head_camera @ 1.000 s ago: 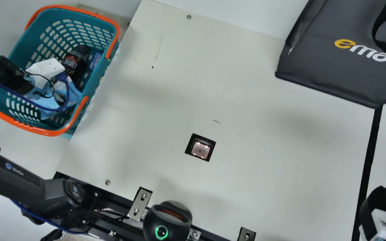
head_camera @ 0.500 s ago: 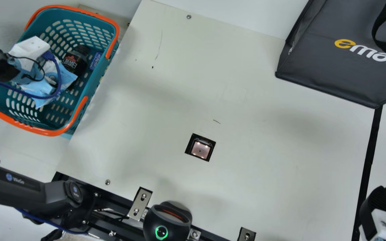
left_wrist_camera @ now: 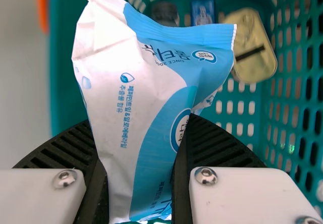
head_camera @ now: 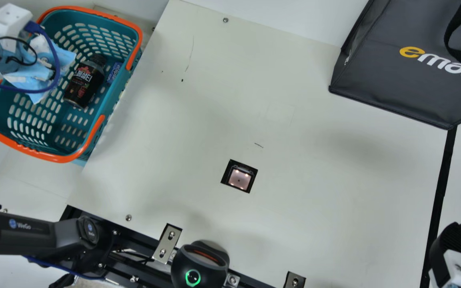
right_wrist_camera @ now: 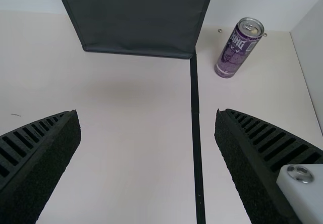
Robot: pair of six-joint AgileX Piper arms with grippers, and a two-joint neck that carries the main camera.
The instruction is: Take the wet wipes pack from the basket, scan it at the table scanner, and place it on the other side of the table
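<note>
At the main view's upper left, my left gripper (head_camera: 40,70) holds the blue-and-white wet wipes pack (head_camera: 34,82) over the left side of the teal basket (head_camera: 110,98). In the left wrist view the pack (left_wrist_camera: 151,82) is squeezed between the ribbed fingers of that gripper (left_wrist_camera: 141,168), its upper part sticking out beyond them. The square table scanner (head_camera: 239,178) is set in the middle of the table, its lights on. My right gripper (head_camera: 454,240) is at the main view's lower right edge; in the right wrist view this gripper (right_wrist_camera: 146,128) stands open with nothing between its fingers.
Inside the basket lie a dark bottle (head_camera: 84,82), a small blue box (head_camera: 114,73) and a yellow tin (left_wrist_camera: 250,45). A black bag (head_camera: 406,88) stands at the back right, a purple can (right_wrist_camera: 238,48) beside it. Black tape (head_camera: 439,200) crosses the right side.
My left gripper has moved up and to the left in the main view with the wet wipes pack, uncovering more of the dark bottle. My right arm has not moved.
</note>
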